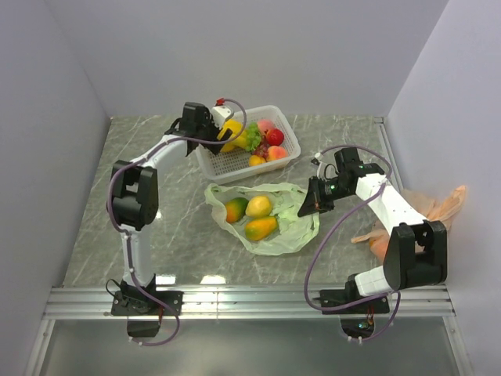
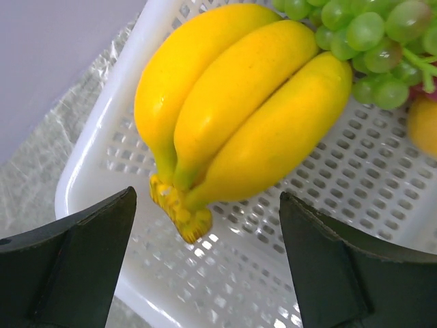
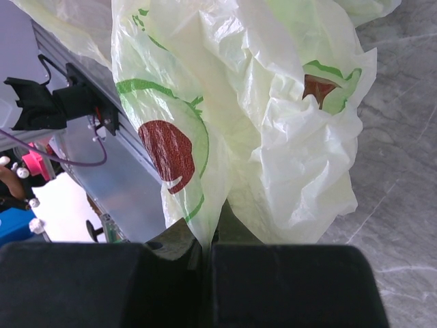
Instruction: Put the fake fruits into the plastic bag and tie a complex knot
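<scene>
Left gripper [image 2: 207, 229] is set wide, one finger on each side of the banana's [image 2: 239, 102] stem end, touching nothing. The banana lies in the basket [image 2: 89, 171] near the far edge of the table [image 1: 156, 235], against the basket's left wall, with the grapes [image 2: 362, 34] touching its far end.

My right gripper [image 3: 207, 249] is closed flat on a fold of the bag [image 3: 300, 157], with film pinched between the jaws. The bag lies mid-table, just in front of the basket. A lemon [image 1: 259, 205] and two mangoes [image 1: 261, 228] show inside it.

Failure modes I judge likely from here:

1. Slip at pickup. The banana is glossy and tapers toward the stem. Jaws closing on the taper could squeeze it out toward the grapes. Remedy: grip further up the bunch, where it is wider (my opening looks only just enough there).
2. Basket contact. My left finger is close to the wall. A low descent could catch the rim and drag the basket.
3. Grapes carried along. They rest against the banana and could roll or lift with it.
4. Bag loss. The film is thin, so a hard pull by my right gripper could tear it or let it slide out.
5. Mouth collapse. I hold one edge only. The opening could fold shut, and the banana would land on top and roll off.
</scene>
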Available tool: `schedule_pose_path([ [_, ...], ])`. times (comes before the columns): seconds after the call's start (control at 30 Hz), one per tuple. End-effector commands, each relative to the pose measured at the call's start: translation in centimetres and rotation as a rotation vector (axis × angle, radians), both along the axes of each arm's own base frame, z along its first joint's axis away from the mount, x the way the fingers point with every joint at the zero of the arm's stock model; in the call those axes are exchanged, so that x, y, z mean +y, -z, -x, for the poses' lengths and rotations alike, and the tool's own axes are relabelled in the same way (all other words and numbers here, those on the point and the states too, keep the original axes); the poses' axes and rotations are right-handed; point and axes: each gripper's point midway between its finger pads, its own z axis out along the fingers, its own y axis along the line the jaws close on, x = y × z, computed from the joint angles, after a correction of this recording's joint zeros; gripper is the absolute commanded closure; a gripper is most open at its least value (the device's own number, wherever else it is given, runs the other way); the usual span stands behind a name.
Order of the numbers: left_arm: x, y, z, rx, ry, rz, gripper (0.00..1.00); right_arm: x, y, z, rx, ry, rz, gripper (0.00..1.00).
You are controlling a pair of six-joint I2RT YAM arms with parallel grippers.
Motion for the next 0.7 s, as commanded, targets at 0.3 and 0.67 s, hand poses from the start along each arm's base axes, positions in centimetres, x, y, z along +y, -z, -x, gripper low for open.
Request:
schedule_pose_path([
  [0.3, -0.5, 0.1, -2.8, -0.086, 0.047, -0.05, 0.38, 0.2, -0.4, -0.5, -0.026, -0.007, -0.004, 1.0],
  [0.67, -0.7, -7.0, -1.1, -0.172, 0.044, 0.03, 0.86, 0.3, -0.8, -0.5, -0.033, -0.003, -0.004, 1.0],
])
